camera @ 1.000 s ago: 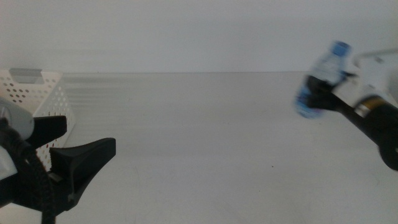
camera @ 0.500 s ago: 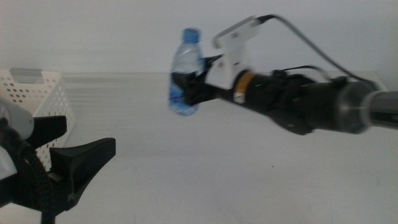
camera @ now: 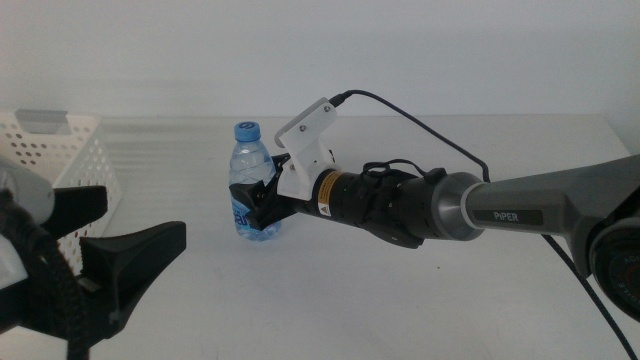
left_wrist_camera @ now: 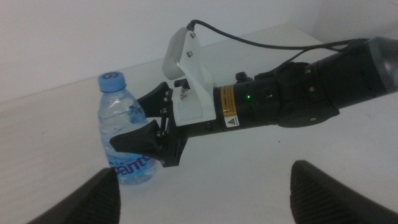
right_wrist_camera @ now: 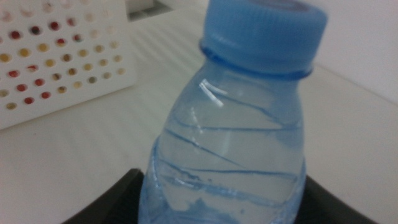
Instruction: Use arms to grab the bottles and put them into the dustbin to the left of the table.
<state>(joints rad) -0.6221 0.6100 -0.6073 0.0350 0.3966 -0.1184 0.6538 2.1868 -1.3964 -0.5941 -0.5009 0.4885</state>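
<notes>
- One bottle [camera: 250, 180] is clamped upright between the right claw's [camera: 258, 205] jaws, its base on the table [camera: 400, 300].
- Beyond and left, the dustbin [camera: 60, 150] is unreached; the left claw [camera: 95, 245] waits wide open.

Clear bottle [camera: 251, 185], blue cap [camera: 246, 129]; white perforated dustbin [camera: 60, 160].

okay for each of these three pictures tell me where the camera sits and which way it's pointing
Middle view: above the table, facing forward and down; shows the right gripper holding the water bottle, the left gripper and the dustbin.
Left wrist view: on the left arm, facing the bottle; its own fingers show below.
Right wrist view: on the right arm, close on the bottle, dustbin beyond.
All three share the bottle.
</notes>
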